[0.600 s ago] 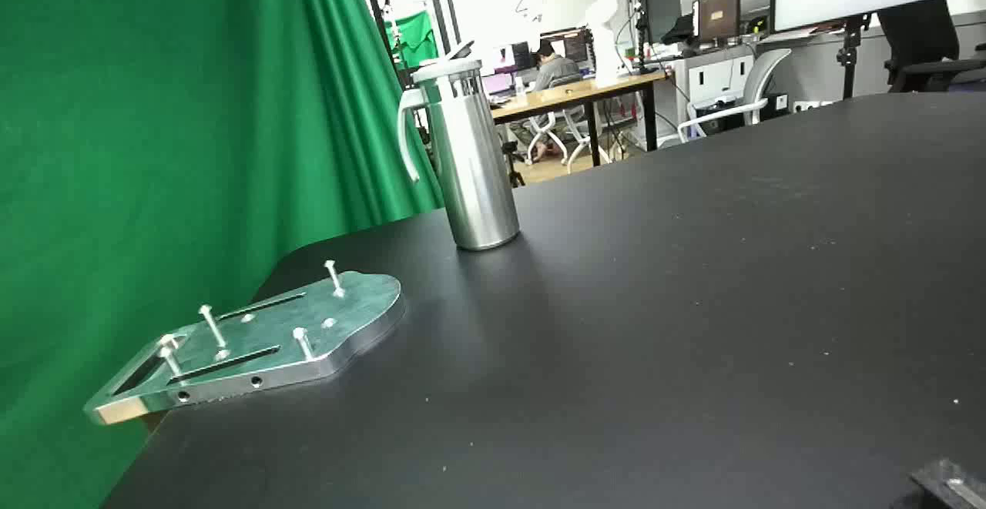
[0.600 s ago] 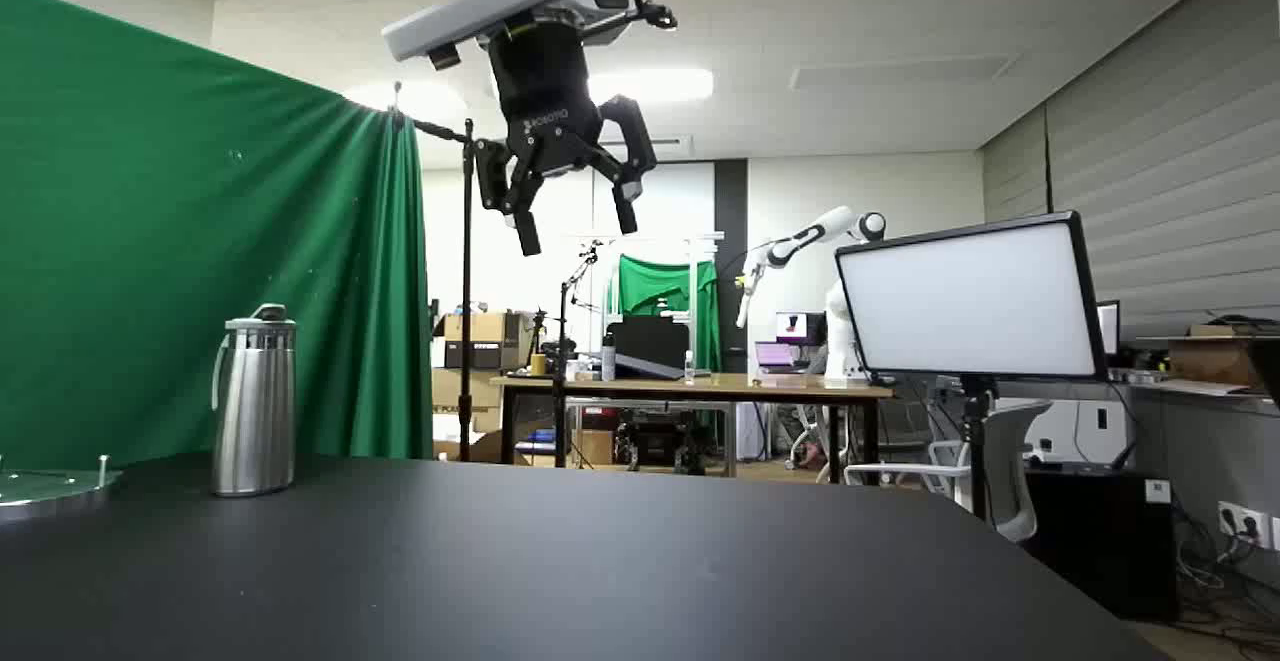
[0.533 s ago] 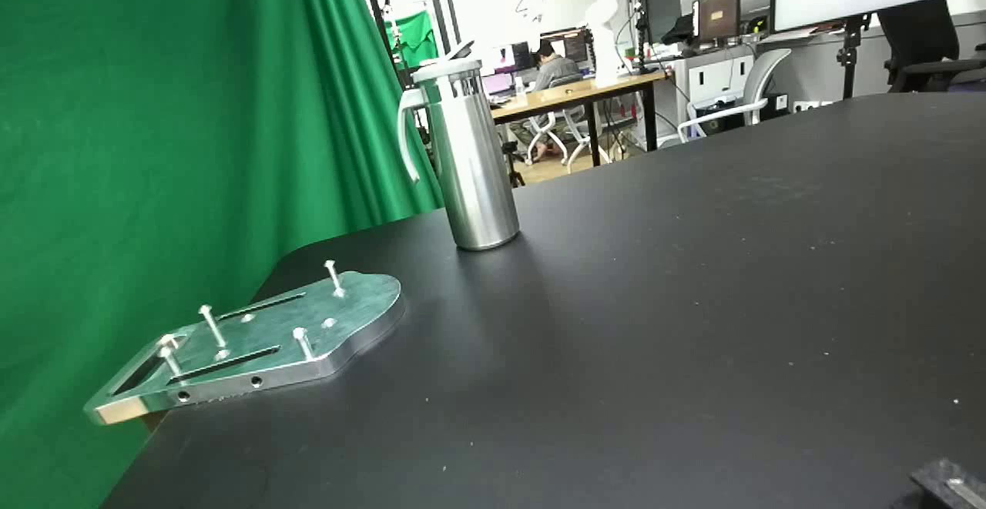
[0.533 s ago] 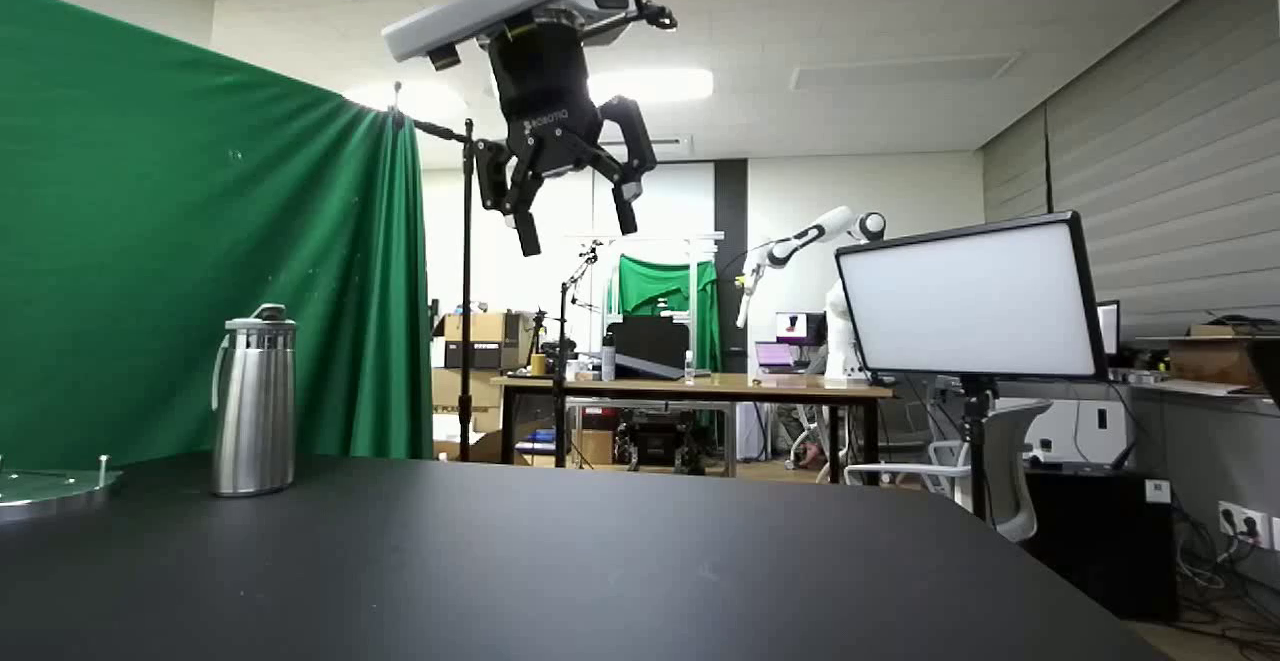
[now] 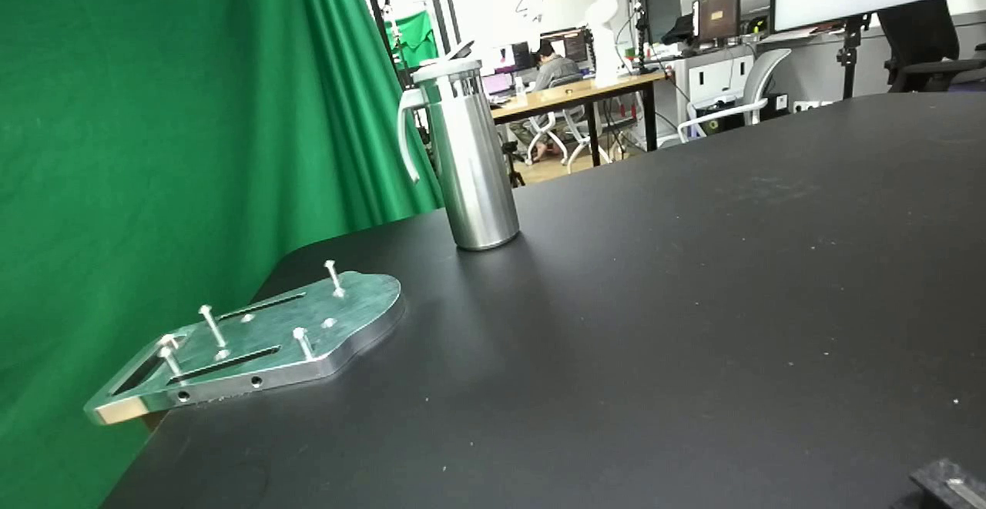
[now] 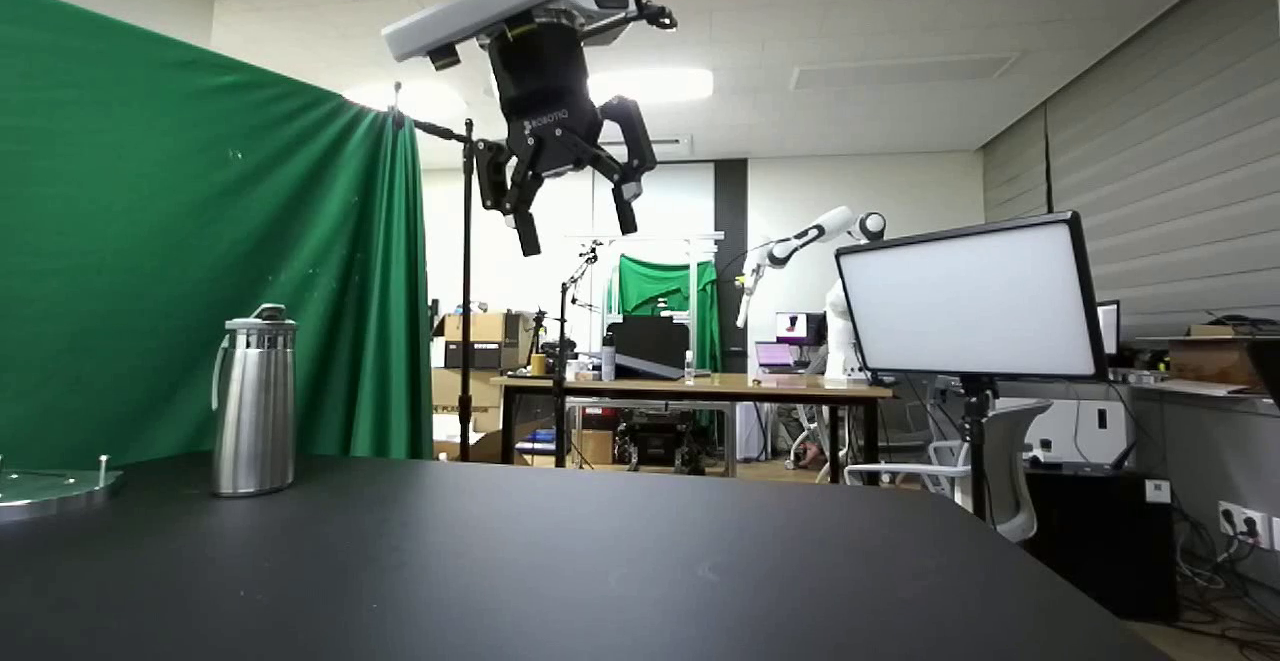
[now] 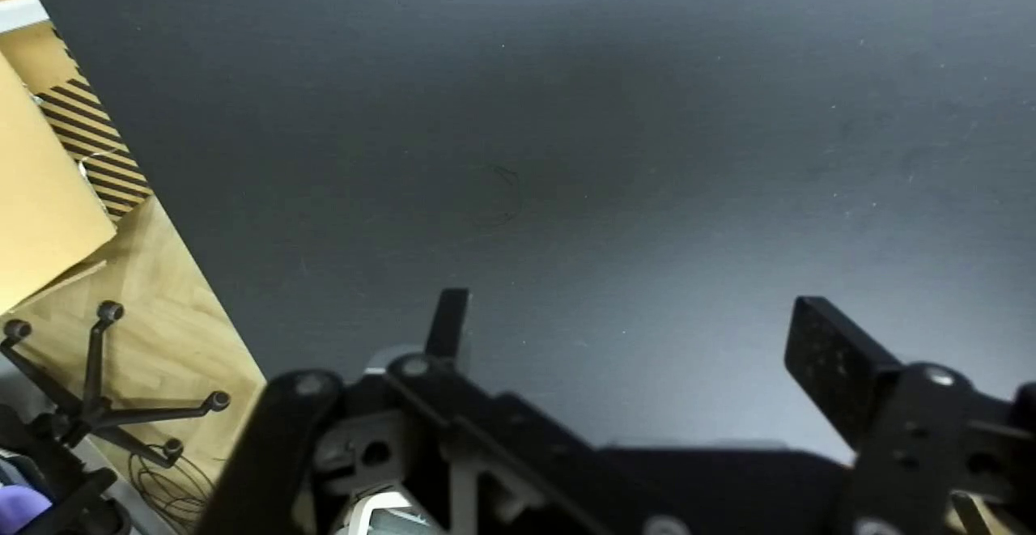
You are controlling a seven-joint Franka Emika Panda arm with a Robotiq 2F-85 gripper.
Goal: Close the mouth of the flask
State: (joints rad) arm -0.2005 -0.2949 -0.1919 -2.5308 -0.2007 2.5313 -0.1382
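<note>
On black worktop (image 6: 640, 561), before green curtain (image 6: 180, 211): flask (image 6: 256, 411), upright, tall, brushed steel; pale grey mouth (image 5: 447, 69), darker flap (image 5: 462, 50) tilted up, side handle (image 5: 404, 132). Well above worktop, apart from flask: pincer (image 6: 578, 231), spread wide.

Free air from the parted jaws to the table (image 7: 566, 154)
Obstacles, lower and off to one side: flask (image 6: 254, 411) and pegged plate (image 5: 277, 324).

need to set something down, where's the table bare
In an exterior view, bare table stretches right from the flask and pegged plate to a dark piece in the bottom corner. Crowded: the left end, near the green curtain.
</note>
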